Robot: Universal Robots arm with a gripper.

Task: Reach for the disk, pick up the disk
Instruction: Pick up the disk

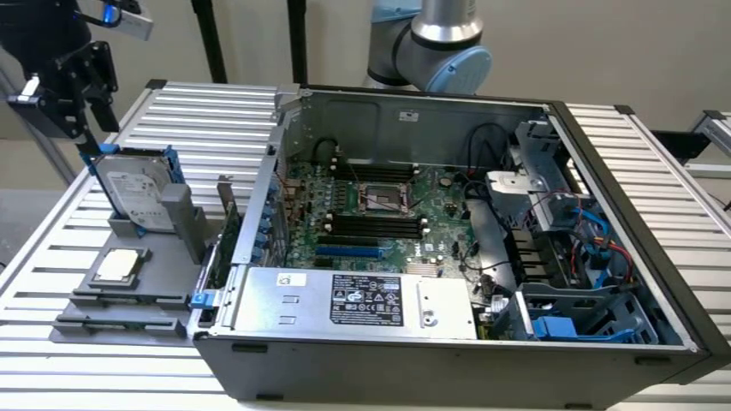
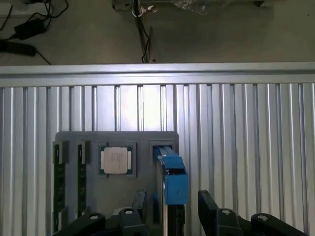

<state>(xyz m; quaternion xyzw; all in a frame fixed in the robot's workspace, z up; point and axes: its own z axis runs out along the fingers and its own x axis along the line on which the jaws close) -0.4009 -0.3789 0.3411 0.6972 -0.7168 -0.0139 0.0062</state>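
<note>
Spread wide, the gripper [image 1: 89, 120] hangs directly over the disk [image 1: 137, 193], and from my remote seat I read its two black, matte fingers [image 2: 140, 202] as open, one on each side of the disk's upper edge and not touching it. Just beneath the gripper the disk stands on edge in a slot of a dull grey plastic fixture [image 1: 126, 301]. Its long axis runs roughly upright toward the gripper with a slight lean. It is a flat rectangular slab of silver-grey metal with a white printed label on the broad face, framed by a glossy bright blue carrier. Through the wrist camera I see the disk [image 2: 174, 183] edge-on, its thin blue rim running between the fingers. Beside the disk, lower than the gripper, a small square chip [image 1: 120, 265] with a smooth metallic lid lies flat in a recess of the same fixture. Everything sits on a table [image 1: 639, 154] of ribbed aluminium slats. Well away from the gripper, the open computer case [image 1: 457, 353] shows a green board and a grey labelled power-supply box [image 1: 354, 300].
</note>
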